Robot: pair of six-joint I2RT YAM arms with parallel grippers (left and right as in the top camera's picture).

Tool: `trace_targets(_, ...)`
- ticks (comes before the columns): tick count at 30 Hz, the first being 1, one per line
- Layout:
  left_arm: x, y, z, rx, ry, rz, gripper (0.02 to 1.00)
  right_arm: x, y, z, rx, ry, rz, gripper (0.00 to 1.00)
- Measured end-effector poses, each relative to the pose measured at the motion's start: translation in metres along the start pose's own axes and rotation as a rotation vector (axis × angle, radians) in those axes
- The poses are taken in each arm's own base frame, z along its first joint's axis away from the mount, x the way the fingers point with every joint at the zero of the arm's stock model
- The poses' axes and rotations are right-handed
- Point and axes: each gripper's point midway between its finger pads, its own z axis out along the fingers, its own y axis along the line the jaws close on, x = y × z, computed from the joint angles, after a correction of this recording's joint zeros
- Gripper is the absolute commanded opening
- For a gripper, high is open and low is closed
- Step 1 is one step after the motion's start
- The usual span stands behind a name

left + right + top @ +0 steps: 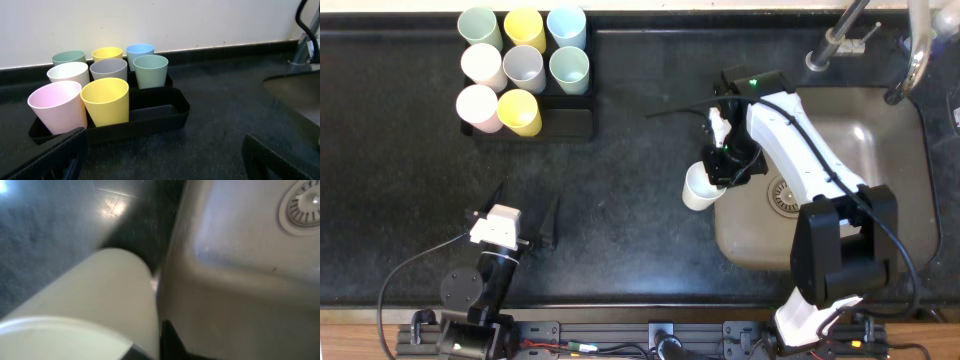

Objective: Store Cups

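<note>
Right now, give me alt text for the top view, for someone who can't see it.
The right gripper holds a white cup at the sink's left rim. A black tray at upper left holds eight cups, one slot free. The left gripper sits open at lower left.

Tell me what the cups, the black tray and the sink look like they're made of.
The cups: probably matte plastic; opaque pastel walls, thin rims, no glare. The white cup in the right gripper looks alike. The black tray: likely moulded plastic, faint sheen along its rim. The sink: brushed stainless steel by its look; grey with soft reflections.
</note>
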Motion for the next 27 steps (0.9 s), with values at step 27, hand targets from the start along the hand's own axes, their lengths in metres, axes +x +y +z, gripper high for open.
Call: trace_targets(27, 0.000, 0.000, 0.000, 0.000, 0.000, 0.000, 1.000, -0.047, 0.208, -0.233, -0.159, -0.814, -0.335, 0.042)
